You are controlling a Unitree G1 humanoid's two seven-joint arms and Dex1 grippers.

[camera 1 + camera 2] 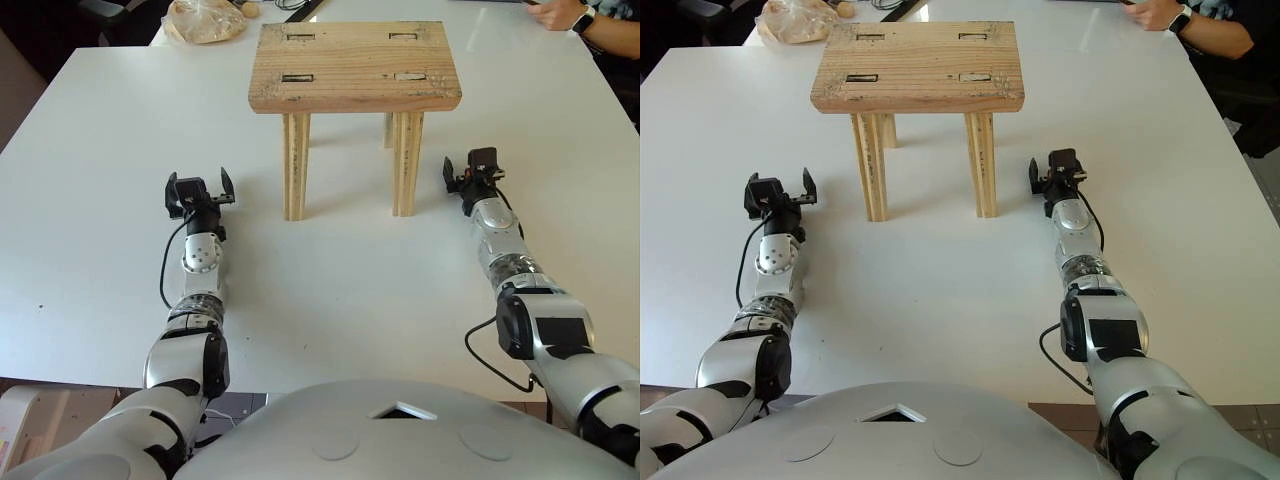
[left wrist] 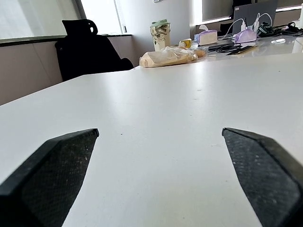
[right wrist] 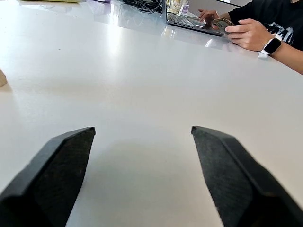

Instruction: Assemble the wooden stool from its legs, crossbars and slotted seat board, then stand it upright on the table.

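We see our left gripper (image 1: 200, 183) low by the white table (image 1: 90, 130), jaws spread, empty, at 8 o'clock of the wooden stool (image 1: 354, 66). The stool stands upright, fully assembled, mid-table. Our right gripper (image 1: 468, 170) sits at its 4 o'clock, jaws released, empty.

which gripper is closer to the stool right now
Right, slightly. The right gripper sits open just outside the front right leg of the stool; the left gripper, also open, sits farther out from the front left leg.

Stool (image 1: 355, 65), bag (image 1: 205, 20) on white table (image 1: 110, 160)
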